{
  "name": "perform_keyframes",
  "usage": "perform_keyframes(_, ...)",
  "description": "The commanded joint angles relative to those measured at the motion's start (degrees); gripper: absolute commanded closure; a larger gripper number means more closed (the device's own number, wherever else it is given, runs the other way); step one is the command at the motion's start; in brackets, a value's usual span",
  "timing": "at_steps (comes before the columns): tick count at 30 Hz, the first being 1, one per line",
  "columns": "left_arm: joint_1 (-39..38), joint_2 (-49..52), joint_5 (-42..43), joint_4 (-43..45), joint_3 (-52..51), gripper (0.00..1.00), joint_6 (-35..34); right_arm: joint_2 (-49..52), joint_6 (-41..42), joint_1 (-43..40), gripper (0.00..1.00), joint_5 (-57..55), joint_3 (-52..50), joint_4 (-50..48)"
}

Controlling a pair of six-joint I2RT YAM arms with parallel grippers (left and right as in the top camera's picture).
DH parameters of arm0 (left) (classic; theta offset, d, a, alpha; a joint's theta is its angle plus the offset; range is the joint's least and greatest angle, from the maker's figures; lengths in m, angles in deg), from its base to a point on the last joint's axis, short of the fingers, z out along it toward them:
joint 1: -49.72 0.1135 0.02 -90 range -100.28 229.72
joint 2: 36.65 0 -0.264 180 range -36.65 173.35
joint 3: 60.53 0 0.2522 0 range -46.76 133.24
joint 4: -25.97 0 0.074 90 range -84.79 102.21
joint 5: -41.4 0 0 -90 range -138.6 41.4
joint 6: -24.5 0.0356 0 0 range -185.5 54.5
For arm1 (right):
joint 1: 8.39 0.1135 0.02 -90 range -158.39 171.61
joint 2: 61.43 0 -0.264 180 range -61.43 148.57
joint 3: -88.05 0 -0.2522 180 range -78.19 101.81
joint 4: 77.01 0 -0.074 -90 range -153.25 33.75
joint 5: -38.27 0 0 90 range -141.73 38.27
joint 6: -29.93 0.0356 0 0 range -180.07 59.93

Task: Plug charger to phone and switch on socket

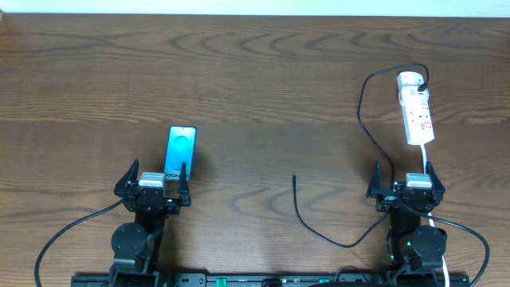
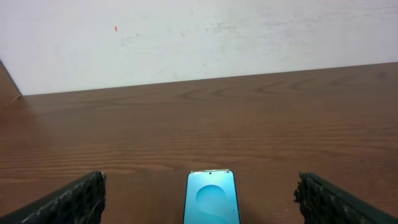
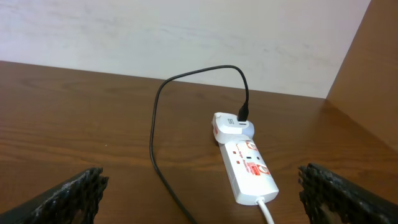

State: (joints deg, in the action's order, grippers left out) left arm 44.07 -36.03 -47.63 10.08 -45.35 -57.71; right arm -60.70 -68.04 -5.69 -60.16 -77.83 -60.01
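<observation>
Left gripper (image 1: 158,170): released, fingers spread wide, holding nothing.
Right gripper (image 1: 403,170): likewise released and empty.
Phone place: the flat rectangular phone (image 1: 180,151) with a light-blue screen lies at the left gripper's 12 o'clock. In the wrist view its near end sits between the fingers and touches neither.
Charger place: the long thin black charger (image 3: 152,124) cable loops from the right gripper's 12 o'clock down past its 9 o'clock side. Its small plug tip (image 1: 294,178) lies free at 9 o'clock, between the arms and well apart from the phone.
Socket place: the short white socket (image 1: 416,112) strip lies near the right gripper at 12 o'clock, untouched.
Surface: dark brown wood-grain table (image 1: 255,72).
Room: plain white wall (image 2: 199,37) along the table's 12 o'clock edge.
Phone look: face up, a darker blue circle on the screen, long axis toward 12 o'clock.
Socket look: red marks on top. A white plug (image 3: 225,127) at the far end takes the charger's other end, and a white cord (image 3: 266,210) leaves the near end toward 6 o'clock.
</observation>
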Motion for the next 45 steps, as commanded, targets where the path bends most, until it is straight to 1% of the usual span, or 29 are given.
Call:
perform_keyframes(1, 0.3, 0.0, -0.4, -2.1, -1.2, 0.02, 0.5, -0.3, 0.6, 0.4, 0.01, -0.2, 0.0, 0.2)
perform_keyframes(16, 0.3, 0.0, -1.8, -0.9, -1.1, 0.02, 0.5, -0.3, 0.6, 0.4, 0.01, -0.2, 0.0, 0.2)
perform_keyframes(18, 0.3, 0.0, -1.0, 1.9, -0.9, 0.02, -0.7, -0.3, 0.6, 0.4, 0.01, -0.2, 0.0, 0.2)
perform_keyframes(19, 0.3, 0.0, 0.6, 5.9, -0.3, 0.02, -1.0, -0.3, 0.6, 0.4, 0.01, -0.2, 0.0, 0.2)
perform_keyframes(20, 0.3, 0.0, 1.1, 7.8, 0.3, 0.02, -1.1, -0.3, 0.6, 0.4, 0.01, -0.2, 0.0, 0.2)
perform_keyframes(22, 0.3, 0.0, 1.1, 10.1, 2.8, 0.02, -2.8, -0.3, 0.6, 0.4, 0.01, -0.2, 0.0, 0.2)
perform_keyframes(25, 0.3, 2.0, 1.1, 9.4, 8.2, 0.02, -2.9, -0.3, 0.6, 0.4, 0.01, -0.2, 0.0, 0.2)
perform_keyframes(28, 0.3, 8.2, 0.9, 7.4, 16.3, 0.02, -2.9, -0.3, 0.6, 0.4, 0.01, -0.2, 0.0, 0.2)
perform_keyframes(29, 0.3, 11.8, 0.9, 6.4, 20.4, 0.02, -2.9, -0.3, 0.6, 0.4, 0.01, -0.2, 0.0, 0.2)
perform_keyframes(31, 0.3, 18.5, 0.9, 3.0, 27.6, 0.02, -2.9, -0.3, 0.6, 0.4, 0.01, -0.2, 0.0, 0.2)
perform_keyframes(35, 0.3, 34.7, 0.9, -8.3, 45.4, 0.02, -2.9, -0.3, 0.6, 0.4, 0.01, -0.2, 0.0, 0.2)
perform_keyframes(39, 0.3, 51.8, 1.0, -23.8, 65.3, 0.02, -2.9, -0.3, 0.6, 0.4, 0.01, -0.2, 0.0, 0.2)
perform_keyframes(41, 0.3, 60.7, 1.0, -33.0, 75.7, 0.02, -2.3, -0.3, 0.6, 0.4, 0.01, -0.2, 0.0, 0.2)
perform_keyframes(45, 0.3, 75.8, 1.0, -50.6, 92.0, 0.02, -1.4, -0.3, 0.6, 0.4, 0.01, -0.2, 0.0, 0.2)
